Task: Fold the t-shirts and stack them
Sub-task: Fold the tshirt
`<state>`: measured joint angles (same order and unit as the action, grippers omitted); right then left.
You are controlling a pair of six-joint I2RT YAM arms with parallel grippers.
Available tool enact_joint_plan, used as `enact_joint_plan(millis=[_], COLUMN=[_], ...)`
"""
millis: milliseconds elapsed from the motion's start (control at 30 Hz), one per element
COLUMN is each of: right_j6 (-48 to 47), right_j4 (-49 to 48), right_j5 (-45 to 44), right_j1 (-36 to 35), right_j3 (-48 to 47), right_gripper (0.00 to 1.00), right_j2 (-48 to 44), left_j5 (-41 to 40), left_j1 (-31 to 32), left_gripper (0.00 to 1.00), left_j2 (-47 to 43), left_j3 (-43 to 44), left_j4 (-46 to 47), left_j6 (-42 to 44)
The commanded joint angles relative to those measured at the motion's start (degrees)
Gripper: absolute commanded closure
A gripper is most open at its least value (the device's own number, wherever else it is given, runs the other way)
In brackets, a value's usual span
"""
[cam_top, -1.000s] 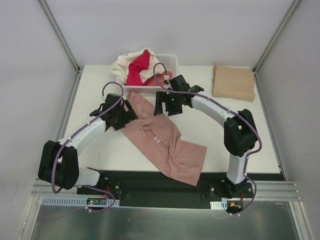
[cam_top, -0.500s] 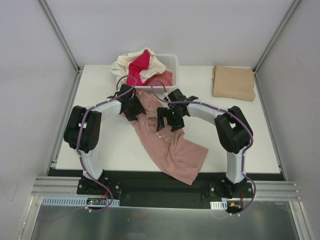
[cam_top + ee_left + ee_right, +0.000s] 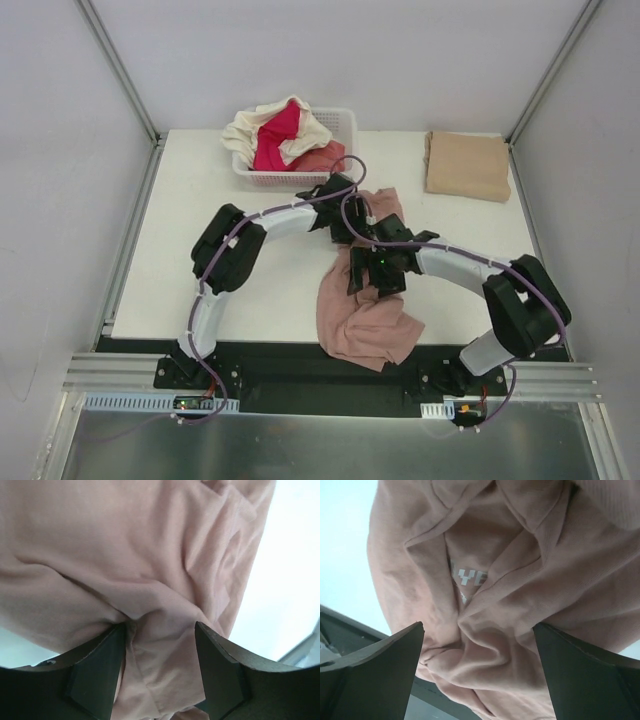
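The dusty-pink t-shirt (image 3: 365, 325) lies bunched in the middle of the table, from near the front edge up to a fold (image 3: 388, 203) at the far end. My left gripper (image 3: 345, 218) reaches across and is partly open over a fold of it; in the left wrist view (image 3: 160, 630) the pink cloth (image 3: 125, 555) is gathered between the fingers. My right gripper (image 3: 372, 275) hovers over the shirt's middle with jaws wide apart (image 3: 479, 630); its view shows crumpled pink cloth (image 3: 520, 580) and white pixel print (image 3: 467, 577). A folded tan t-shirt (image 3: 467, 165) lies at the far right.
A white lattice basket (image 3: 345, 120) at the far middle holds cream (image 3: 245, 130), magenta (image 3: 280, 135) and coral (image 3: 320, 158) t-shirts. The black base rail (image 3: 300, 365) runs along the near edge. Both arms cross over the table's middle.
The left gripper swung from the left side across to the right, dragging the pink shirt's far end with it. The shirt went from spread diagonally to bunched. The right gripper moved nearer and right.
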<state>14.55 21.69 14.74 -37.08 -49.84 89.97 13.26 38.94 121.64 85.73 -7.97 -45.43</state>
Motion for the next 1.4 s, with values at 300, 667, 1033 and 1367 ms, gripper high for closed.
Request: enact_joint_plan(millis=[300,667,1033,1367], right_j6=[-7.4,-11.9,-10.1,-12.2], right_j4=[8.0,9.7,18.5,20.9], right_j5=[-2.6,1.3,-7.9,-10.4], right_j1=[19.0,23.0,26.9,27.0], right_j3=[-2.1,-6.3,-23.5,-42.8], right_gripper=[0.03,0.03,0.03,0.03], right_j2=[0.7,-5.2,0.7,22.8], left_j5=[-0.9,-3.3,4.6,-2.0], left_j1=[-0.6,-2.6,2.1,2.3], left_gripper=[0.38,0.31,0.02,0.01], left_j2=[33.5,20.8,10.7,-14.4], left_j3=[51.6,41.9,42.3,13.9], left_j4=[-11.5,-8.4,-7.1,-7.0], left_j6=[-4.1,0.7,8.2,11.4])
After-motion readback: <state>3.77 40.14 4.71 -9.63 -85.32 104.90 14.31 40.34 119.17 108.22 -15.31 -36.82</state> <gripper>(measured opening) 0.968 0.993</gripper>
